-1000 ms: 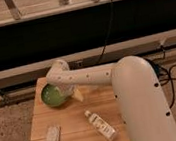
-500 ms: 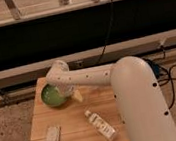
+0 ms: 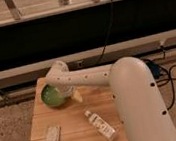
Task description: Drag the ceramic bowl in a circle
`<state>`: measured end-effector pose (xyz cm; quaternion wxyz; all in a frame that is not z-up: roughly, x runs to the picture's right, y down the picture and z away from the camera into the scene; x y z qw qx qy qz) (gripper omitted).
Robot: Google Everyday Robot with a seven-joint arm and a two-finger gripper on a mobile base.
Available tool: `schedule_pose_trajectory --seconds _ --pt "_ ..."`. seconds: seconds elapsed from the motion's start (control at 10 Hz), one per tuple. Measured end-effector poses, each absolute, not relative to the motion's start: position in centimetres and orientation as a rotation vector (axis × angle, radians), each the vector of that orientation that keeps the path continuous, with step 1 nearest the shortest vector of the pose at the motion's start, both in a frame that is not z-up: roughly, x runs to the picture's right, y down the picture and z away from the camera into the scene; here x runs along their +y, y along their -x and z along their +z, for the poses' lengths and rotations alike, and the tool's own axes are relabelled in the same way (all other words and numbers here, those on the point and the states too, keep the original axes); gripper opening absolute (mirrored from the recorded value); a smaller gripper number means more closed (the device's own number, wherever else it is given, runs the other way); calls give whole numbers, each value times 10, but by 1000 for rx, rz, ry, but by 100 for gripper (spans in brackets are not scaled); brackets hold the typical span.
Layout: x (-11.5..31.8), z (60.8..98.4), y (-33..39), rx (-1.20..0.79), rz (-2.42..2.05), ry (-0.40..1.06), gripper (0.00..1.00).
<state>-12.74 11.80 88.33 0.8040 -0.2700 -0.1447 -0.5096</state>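
The ceramic bowl (image 3: 52, 97), round and glossy green, sits at the back left of the wooden table (image 3: 77, 137). My white arm (image 3: 90, 77) reaches from the right across the table's far edge. Its wrist bends down over the bowl. The gripper (image 3: 66, 92) is at the bowl's right rim, largely hidden under the wrist, and its jaws stand open. I cannot tell whether it touches the rim.
My gripper's pale finger shows just right of the bowl, under the arm. A white bottle (image 3: 102, 125) lies on its side near the table's middle front. A small grey packet (image 3: 52, 136) lies front left. Cables (image 3: 175, 73) trail on the floor at right.
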Motion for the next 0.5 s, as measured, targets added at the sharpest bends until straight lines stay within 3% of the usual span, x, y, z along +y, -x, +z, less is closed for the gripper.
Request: schedule_pose_trajectory --seconds 0.5 --pt "121 885 131 -316 -1100 586 80"
